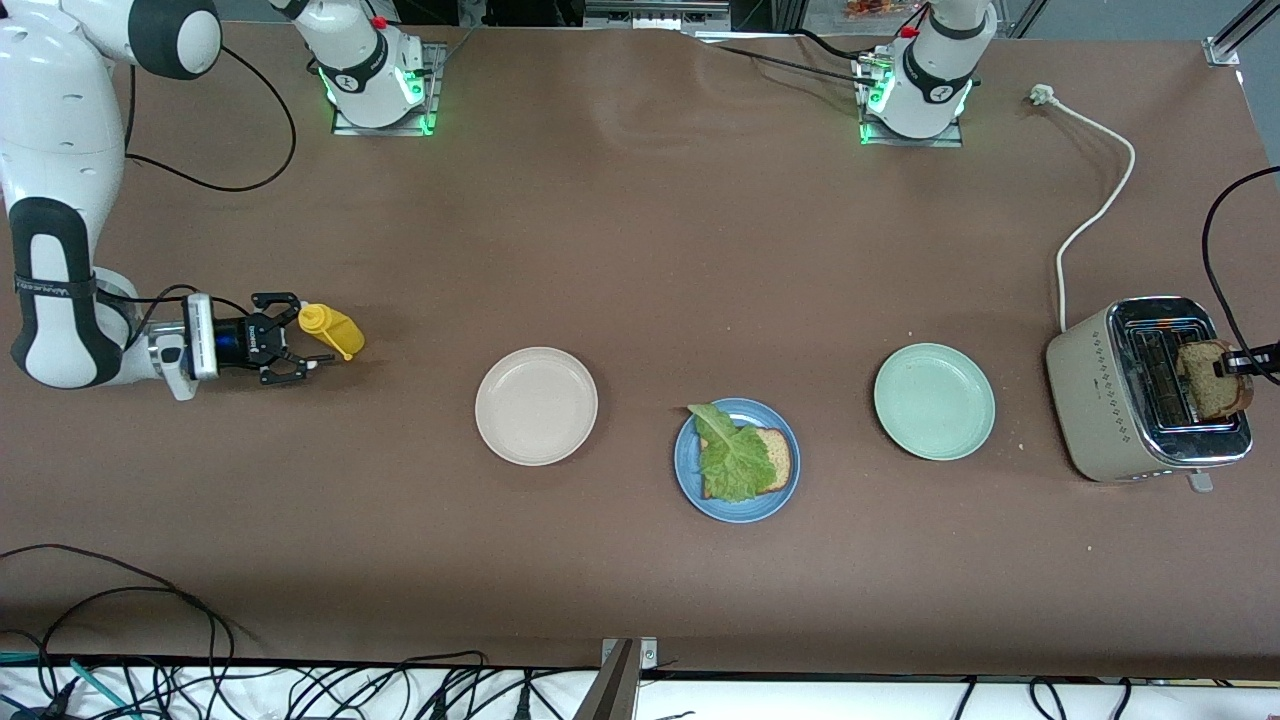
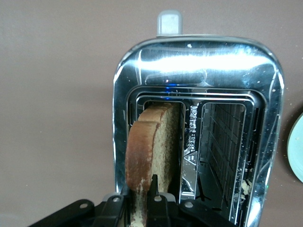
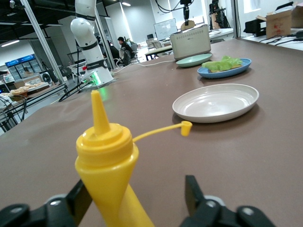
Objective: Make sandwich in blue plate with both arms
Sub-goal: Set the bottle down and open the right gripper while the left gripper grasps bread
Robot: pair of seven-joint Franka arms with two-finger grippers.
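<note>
The blue plate (image 1: 745, 512) sits near the front middle of the table, holding one bread slice (image 1: 778, 460) with a green lettuce leaf (image 1: 728, 455) on top. A second bread slice (image 1: 1208, 385) stands up out of a slot of the toaster (image 1: 1110, 400); my left gripper (image 1: 1238, 364) is shut on its crust edge. In the left wrist view the fingers (image 2: 155, 187) pinch that slice (image 2: 151, 137). My right gripper (image 1: 300, 337) hangs open at the right arm's end of the table, around a yellow squeeze bottle (image 1: 332, 330). The bottle (image 3: 106, 161) stands between its spread fingertips (image 3: 193, 191).
A cream-white plate (image 1: 536, 405) lies beside the blue plate toward the right arm's end, and a pale green plate (image 1: 934, 401) toward the left arm's end, next to the toaster. The toaster's white cord (image 1: 1095, 215) runs toward the left arm's base. Cables hang along the table's front edge.
</note>
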